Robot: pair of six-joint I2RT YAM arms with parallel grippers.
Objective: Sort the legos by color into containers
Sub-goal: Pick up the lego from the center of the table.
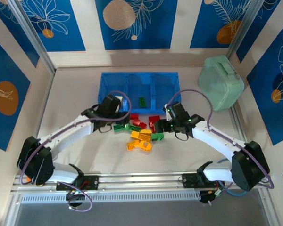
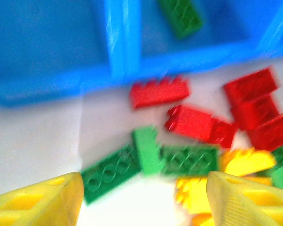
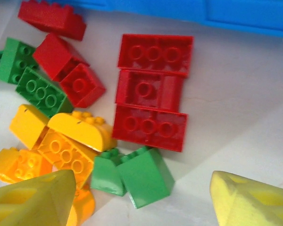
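Right now the legos are lying in a loose heap on the table, just off the near wall of the blue tray. One green brick is sitting alone inside the tray's middle compartment, and the other two compartments are holding nothing.

The left gripper is hanging over the heap's end nearer the tray's left compartment. Its yellow fingers are standing well apart and clamping nothing. Under the gap, two long green bricks are lying end to end with a paler green piece across them, and a red brick is resting closer to the tray wall.

The right gripper is hovering over the end of the heap nearer the tray's right compartment, its jaws likewise spread and gripping nothing. A green block is sitting in the gap between its fingertips. Three red plates are lying side by side between that block and the tray, and yellow-orange bricks are clustering beside them.

A mint-green case is resting past the tray's right end.
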